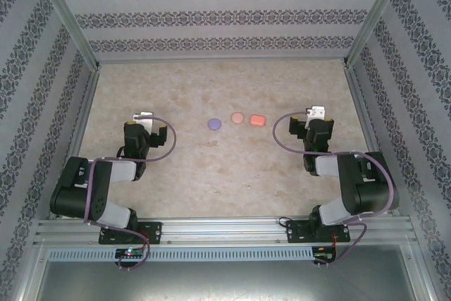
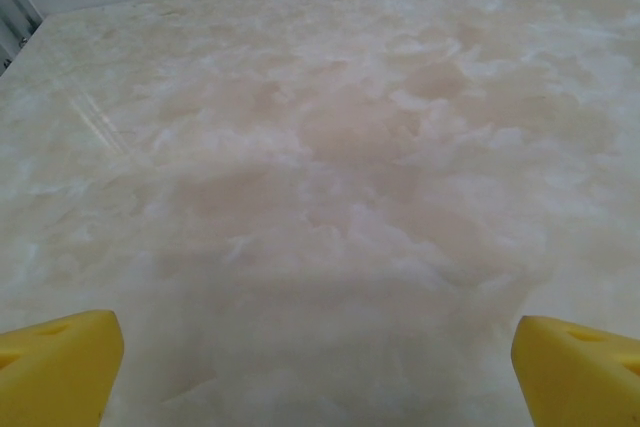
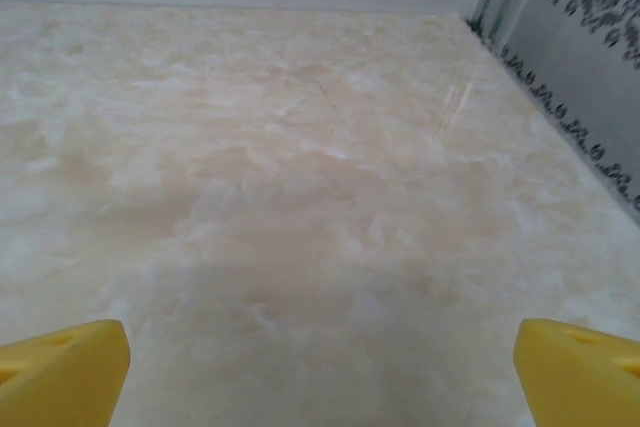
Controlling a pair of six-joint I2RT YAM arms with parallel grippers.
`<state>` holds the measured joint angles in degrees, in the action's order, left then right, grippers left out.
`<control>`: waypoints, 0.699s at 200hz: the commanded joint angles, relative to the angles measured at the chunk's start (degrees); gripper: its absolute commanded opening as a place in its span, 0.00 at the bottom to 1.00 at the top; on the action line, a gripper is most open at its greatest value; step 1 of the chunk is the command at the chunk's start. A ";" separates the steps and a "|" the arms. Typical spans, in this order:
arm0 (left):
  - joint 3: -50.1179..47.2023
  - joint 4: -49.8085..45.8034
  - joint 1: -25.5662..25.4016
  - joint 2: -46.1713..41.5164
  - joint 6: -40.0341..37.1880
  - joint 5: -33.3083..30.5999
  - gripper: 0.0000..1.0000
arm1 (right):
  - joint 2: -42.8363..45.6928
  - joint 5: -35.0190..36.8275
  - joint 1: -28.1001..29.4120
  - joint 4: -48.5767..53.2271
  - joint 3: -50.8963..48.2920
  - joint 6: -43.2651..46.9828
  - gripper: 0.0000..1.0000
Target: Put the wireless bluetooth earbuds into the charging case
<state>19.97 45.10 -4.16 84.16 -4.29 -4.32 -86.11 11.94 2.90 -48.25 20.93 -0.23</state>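
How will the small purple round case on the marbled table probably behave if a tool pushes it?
The small purple round case looks low and flat, so it would likely slide, not tip. The marbled beige table appears smooth, so it may skid easily. Its rounded edge might slip from a pinch.

Overhead view: you have bright, even, diffuse light. Bench (image 1: 225, 174) uniformly lit, only soft faint shadows close under arms (image 1: 91, 188). Picture slightly soft, fine detail lost. Your wrist views: bench washed pale, thin glare streak at left in left view, at right in right view. Yellow fingertips (image 2: 55, 367) at bottom corners blurred, out of focus. Far bench hazy.
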 commanded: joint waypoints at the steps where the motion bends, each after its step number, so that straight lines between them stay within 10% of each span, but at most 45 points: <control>1: 0.91 5.31 1.82 2.78 1.05 6.06 0.99 | -0.42 -6.98 -0.85 -6.00 -0.40 -1.18 0.98; 140: 4.04 1.83 4.95 5.33 4.34 8.00 1.00 | -0.27 -5.25 -0.87 -2.93 1.03 -1.77 0.98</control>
<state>23.29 46.74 1.13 89.38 -0.82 4.27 -86.32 5.76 1.65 -49.56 20.99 -1.54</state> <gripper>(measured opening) 0.994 0.982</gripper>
